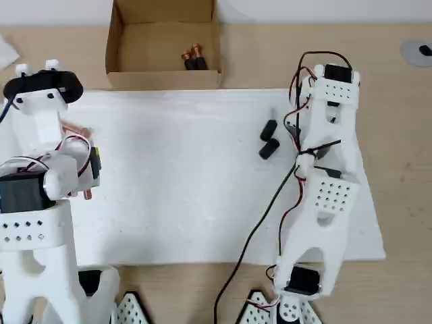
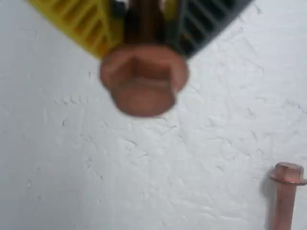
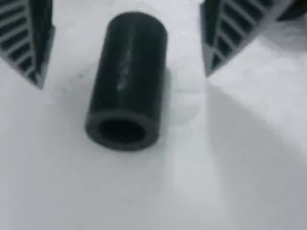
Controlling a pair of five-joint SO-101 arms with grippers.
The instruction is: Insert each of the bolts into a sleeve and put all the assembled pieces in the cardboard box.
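Left end effector (image 2: 144, 21) pinching a copper bolt (image 2: 144, 84), right end effector (image 3: 123, 72) spread either side of a black sleeve (image 3: 125, 96), cardboard box (image 1: 162, 79) upper centre.

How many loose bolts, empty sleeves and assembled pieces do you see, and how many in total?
Loose bolts: 3
Empty sleeves: 3
Assembled pieces, in the cardboard box: 2
Total: 8
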